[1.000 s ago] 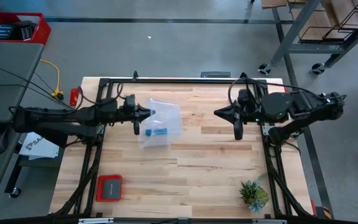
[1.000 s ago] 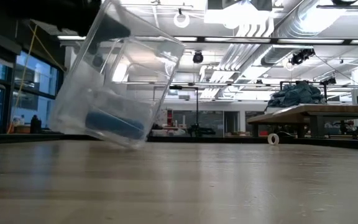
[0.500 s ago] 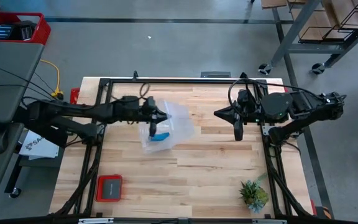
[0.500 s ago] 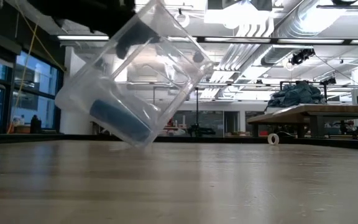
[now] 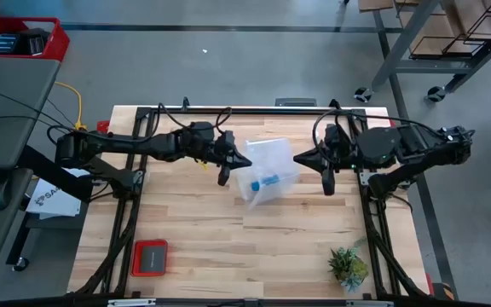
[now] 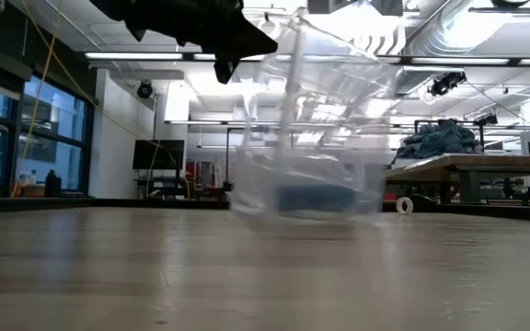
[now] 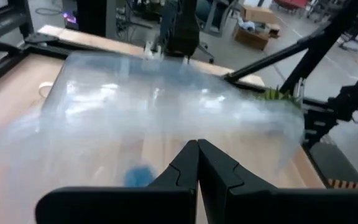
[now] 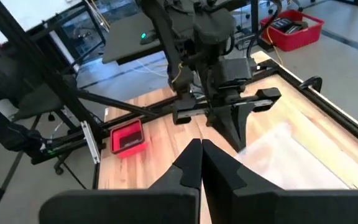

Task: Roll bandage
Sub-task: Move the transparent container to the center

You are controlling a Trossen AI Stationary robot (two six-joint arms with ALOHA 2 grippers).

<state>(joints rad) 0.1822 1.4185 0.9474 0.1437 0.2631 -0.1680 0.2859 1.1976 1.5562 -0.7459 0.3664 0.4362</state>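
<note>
Bandage (image 5: pixel 269 181), a small blue roll, lies inside the clear tub (image 5: pixel 267 170) near the middle of the table (image 5: pixel 297 230), and in the low view the tub looks blurred with the blue shape (image 6: pixel 313 197) low in it. The left gripper (image 5: pixel 233 159) reaches across from the left to the tub's left edge with fingers pressed together, though I cannot tell whether they pinch the tub's wall. The right gripper (image 5: pixel 305 157), jaws clenched on nothing, waits just beside the tub on its right, apart from it.
</note>
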